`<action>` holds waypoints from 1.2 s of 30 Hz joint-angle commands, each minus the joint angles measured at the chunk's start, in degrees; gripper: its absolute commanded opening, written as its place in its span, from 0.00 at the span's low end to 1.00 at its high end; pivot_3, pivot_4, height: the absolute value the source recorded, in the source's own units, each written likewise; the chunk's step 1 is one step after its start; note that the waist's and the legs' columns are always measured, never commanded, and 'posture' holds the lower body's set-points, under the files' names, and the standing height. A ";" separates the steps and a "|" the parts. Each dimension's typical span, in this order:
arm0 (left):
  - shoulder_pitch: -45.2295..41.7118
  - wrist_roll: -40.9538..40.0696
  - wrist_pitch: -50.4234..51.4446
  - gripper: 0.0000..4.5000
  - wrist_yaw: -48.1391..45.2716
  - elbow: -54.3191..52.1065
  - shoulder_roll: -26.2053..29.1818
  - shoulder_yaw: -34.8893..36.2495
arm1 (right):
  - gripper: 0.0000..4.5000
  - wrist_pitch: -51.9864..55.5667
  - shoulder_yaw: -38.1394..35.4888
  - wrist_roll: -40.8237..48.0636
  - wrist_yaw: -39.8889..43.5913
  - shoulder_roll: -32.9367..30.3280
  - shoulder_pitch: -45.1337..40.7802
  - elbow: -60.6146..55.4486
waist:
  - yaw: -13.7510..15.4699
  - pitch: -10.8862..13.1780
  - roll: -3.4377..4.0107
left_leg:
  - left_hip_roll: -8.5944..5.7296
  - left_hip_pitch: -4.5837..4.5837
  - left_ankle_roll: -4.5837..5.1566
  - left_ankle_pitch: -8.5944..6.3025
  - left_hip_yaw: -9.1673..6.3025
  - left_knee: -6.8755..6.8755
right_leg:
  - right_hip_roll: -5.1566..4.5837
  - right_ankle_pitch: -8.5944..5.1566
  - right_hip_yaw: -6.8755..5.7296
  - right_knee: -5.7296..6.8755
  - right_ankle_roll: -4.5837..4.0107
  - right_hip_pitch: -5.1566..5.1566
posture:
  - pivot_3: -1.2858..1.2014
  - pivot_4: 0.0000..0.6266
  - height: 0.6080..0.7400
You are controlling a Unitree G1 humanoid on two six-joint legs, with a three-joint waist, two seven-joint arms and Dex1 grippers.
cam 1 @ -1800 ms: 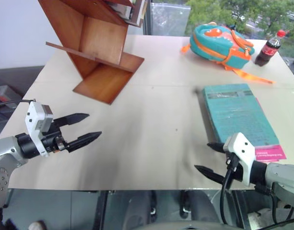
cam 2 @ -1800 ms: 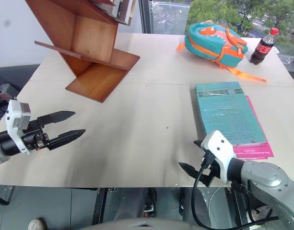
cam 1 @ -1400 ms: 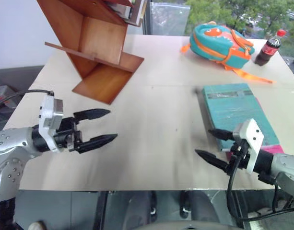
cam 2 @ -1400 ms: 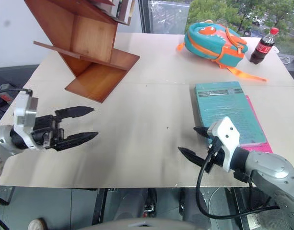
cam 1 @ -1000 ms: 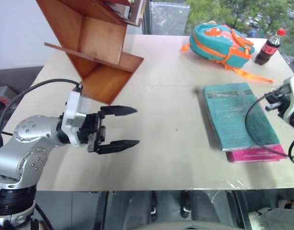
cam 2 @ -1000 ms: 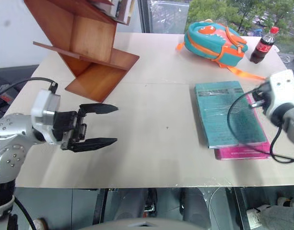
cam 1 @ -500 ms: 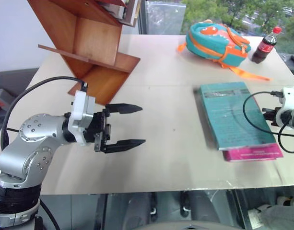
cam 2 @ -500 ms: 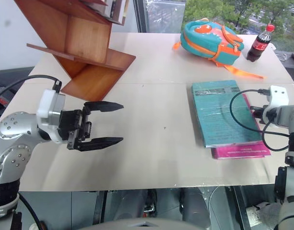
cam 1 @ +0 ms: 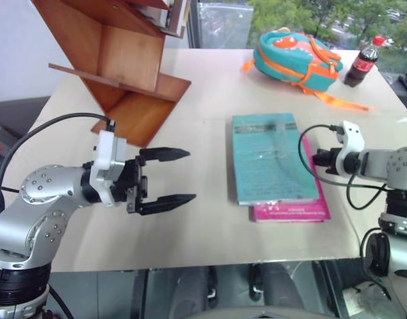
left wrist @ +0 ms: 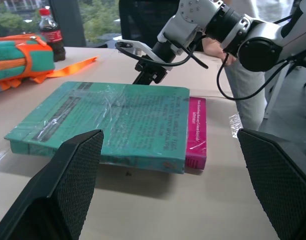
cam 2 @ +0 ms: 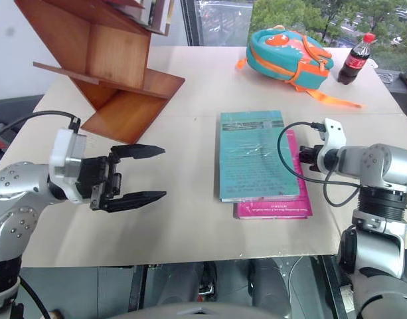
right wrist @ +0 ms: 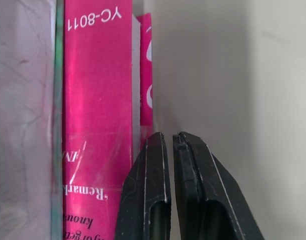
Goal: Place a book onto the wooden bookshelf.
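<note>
The right gripper (right wrist: 170, 142), fingers closed and empty, presses against the pink book (cam 2: 283, 207) beneath the teal book (cam 2: 255, 156), mid-table, well apart from the bookshelf (cam 2: 107, 60). The left gripper (cam 2: 145, 174) hovers open. Pushing slides both books together.

The reddish-brown tilted wooden bookshelf (cam 1: 117, 63) is cut off by the frame's upper left edge. The large teal softcover book (cam 1: 268, 157) hides most of the magenta-pink book (cam 1: 293, 210) beneath; its printed text is illegible.
</note>
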 commanded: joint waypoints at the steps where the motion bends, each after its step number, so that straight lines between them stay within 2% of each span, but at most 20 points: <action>1: 0.99 1.24 -0.56 1.00 1.89 0.71 0.23 1.99 | 0.07 -8.54 2.32 -1.41 2.98 -3.57 5.01 -8.13 | 0.30 0.03 0.06 | -0.01 -0.01 0.00 0.00 -0.03 -0.01 | 0.00 -0.01 -0.02 0.00 0.00 0.00 | 0.52 0.24 1.00; 3: 1.31 1.93 -0.18 1.00 3.82 1.51 -0.49 2.04 | 0.07 -10.58 4.03 -1.52 6.00 -8.01 8.15 -11.85 | 0.43 0.08 0.15 | -0.04 -0.07 0.00 0.00 -0.03 -0.01 | -0.03 -0.01 -0.03 -0.01 0.00 -0.04 | 0.52 0.24 1.00; 6: 1.74 2.03 0.71 1.00 8.12 2.17 -2.43 2.11 | 0.24 -12.58 4.81 -0.83 9.56 -13.02 11.88 -17.00 | 0.34 0.09 0.16 | -0.08 -0.08 0.01 -0.01 -0.01 -0.02 | -0.09 -0.01 -0.01 -0.03 0.01 -0.05 | 0.52 0.24 1.00; 9: 2.15 0.75 4.95 1.00 11.21 3.46 -2.69 1.89 | 0.52 -14.73 4.28 0.55 11.61 -14.22 13.44 -21.40 | -0.11 0.09 0.15 | 0.00 0.00 0.00 0.00 0.00 -0.02 | 0.00 -0.08 0.03 -0.03 0.13 -0.02 | 0.52 0.24 1.00; 13: -0.27 -2.39 9.56 1.00 11.16 6.30 -2.70 1.19 | 0.52 -17.84 8.46 0.48 14.51 -14.72 15.63 -24.46 | 0.04 0.09 0.15 | 0.06 0.06 -0.05 0.03 0.02 -0.02 | 0.07 -0.13 0.07 0.12 0.19 -0.04 | 0.52 0.24 1.00; 17: -1.56 -1.83 9.45 1.00 8.75 7.55 -2.10 0.45 | 0.52 -24.89 14.91 -2.94 16.97 -14.87 15.71 -22.31 | 0.25 0.09 0.15 | -0.02 0.02 -0.05 0.03 0.04 0.00 | -0.05 -0.11 0.08 0.12 0.19 -0.07 | 0.52 0.24 1.00; 23: 0.24 -2.10 9.76 1.00 6.45 6.60 -0.62 2.41 | 0.52 -28.42 19.05 -2.78 19.73 -13.31 14.13 -22.29 | 0.22 0.09 0.14 | -0.02 -0.03 -0.04 0.03 0.03 -0.01 | -0.05 -0.02 0.06 0.12 0.00 -0.14 | 0.52 0.24 1.00; 27: 1.23 -1.67 9.79 1.00 6.54 6.18 -0.08 3.14 | 0.52 -30.82 19.24 -3.70 20.22 -13.27 14.69 -22.01 | 0.24 0.09 0.14 | -0.02 -0.04 -0.04 0.03 0.04 -0.01 | -0.05 -0.02 0.08 0.12 0.00 -0.16 | 0.52 0.24 1.00; 31: 2.02 -3.15 12.37 1.00 7.03 5.81 0.36 2.93 | 0.52 -36.26 14.69 -3.92 22.98 -16.27 19.55 -24.93 | 0.70 0.09 0.13 | -0.04 -0.08 -0.05 0.03 0.02 -0.01 | -0.09 -0.02 0.05 0.10 0.01 -0.15 | 0.52 0.24 1.00; 33: 1.00 -5.08 15.54 1.00 7.69 7.20 0.30 2.43 | 0.64 -38.96 10.16 -2.74 26.87 -19.71 24.92 -28.18 | 1.31 0.10 0.14 | -0.05 -0.11 -0.05 0.03 -0.02 -0.01 | -0.12 -0.02 0.01 0.08 0.01 -0.15 | 0.52 0.24 1.00; 36: -1.15 -5.73 18.88 1.00 8.03 9.60 0.68 1.21 | 0.91 -40.27 4.19 0.06 30.84 -22.50 32.10 -33.27 | 1.76 0.10 0.13 | -0.05 -0.10 -0.04 0.03 -0.02 -0.01 | -0.10 -0.07 0.01 0.06 0.09 -0.14 | 0.52 0.24 1.00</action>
